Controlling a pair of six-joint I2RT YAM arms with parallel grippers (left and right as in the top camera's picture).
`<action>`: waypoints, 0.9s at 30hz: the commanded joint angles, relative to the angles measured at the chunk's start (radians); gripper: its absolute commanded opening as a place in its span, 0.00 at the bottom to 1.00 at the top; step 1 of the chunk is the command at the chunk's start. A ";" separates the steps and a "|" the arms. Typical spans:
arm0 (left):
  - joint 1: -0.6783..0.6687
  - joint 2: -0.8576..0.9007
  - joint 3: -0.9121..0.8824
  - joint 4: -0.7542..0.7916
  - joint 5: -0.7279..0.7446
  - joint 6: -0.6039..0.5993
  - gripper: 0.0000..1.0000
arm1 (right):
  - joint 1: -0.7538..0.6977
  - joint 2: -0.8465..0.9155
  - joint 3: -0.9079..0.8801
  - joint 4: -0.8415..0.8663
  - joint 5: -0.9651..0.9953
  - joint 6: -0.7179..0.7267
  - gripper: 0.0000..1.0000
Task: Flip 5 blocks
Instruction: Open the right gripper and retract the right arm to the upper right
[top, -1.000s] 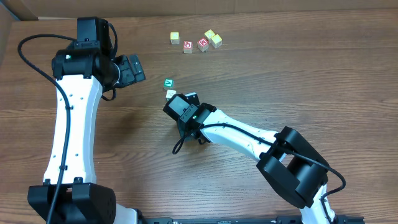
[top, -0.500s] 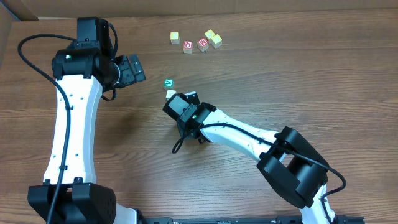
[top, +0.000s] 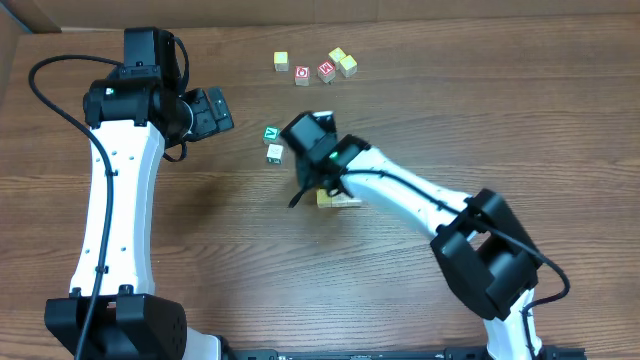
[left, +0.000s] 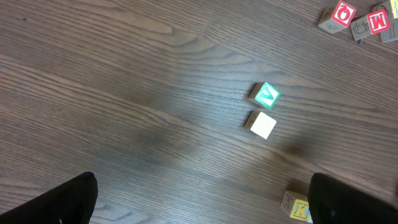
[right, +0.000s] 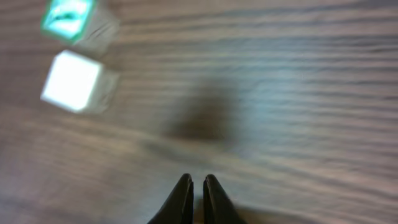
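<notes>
Right gripper (right: 198, 200): fingers pressed almost together with only a hairline gap, nothing between them. It hung over bare table (right: 298, 93). Right wrist view was motion-blurred, so fine detail was unreadable.

Left gripper (left: 199, 208): spread wide, with fingertips (left: 68, 199) at opposite bottom corners of its wrist view. It was empty and up off the surface, near the left side of the table in the overhead view (top: 210, 110).

Blocks:
- green block (top: 270, 133): mid-table, green printed face up, just left of the right arm's wrist. Also seen at (left: 267, 94) and (right: 68, 15).
- white block (top: 275, 152): just beside the green one on the near side, plain face up, small gap between them. Ahead and to the left of the right fingertips (right: 71, 81).
- yellow block (top: 338, 198): on the table partly under the right arm (top: 400, 195), well apart from the green/white pair. Left wrist view showed a K on it (left: 297, 208), clipped by the frame edge.
- far-edge cluster: pale block (top: 281, 61), red O block (top: 302, 75), red M block (top: 326, 71), and two yellow blocks (top: 343, 61) touching each other. None were near either gripper.

Couldn't tell whether the yellow block was touching the arm above it.
</notes>
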 joint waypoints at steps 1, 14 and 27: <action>-0.004 0.007 0.025 0.003 -0.013 -0.021 1.00 | -0.088 0.001 0.022 -0.008 -0.018 0.004 0.12; -0.004 0.007 0.025 0.003 -0.013 -0.021 1.00 | -0.502 0.001 0.022 -0.290 -0.127 -0.083 0.73; -0.004 0.007 0.025 0.003 -0.013 -0.021 1.00 | -0.698 0.001 0.022 -0.334 -0.125 -0.082 1.00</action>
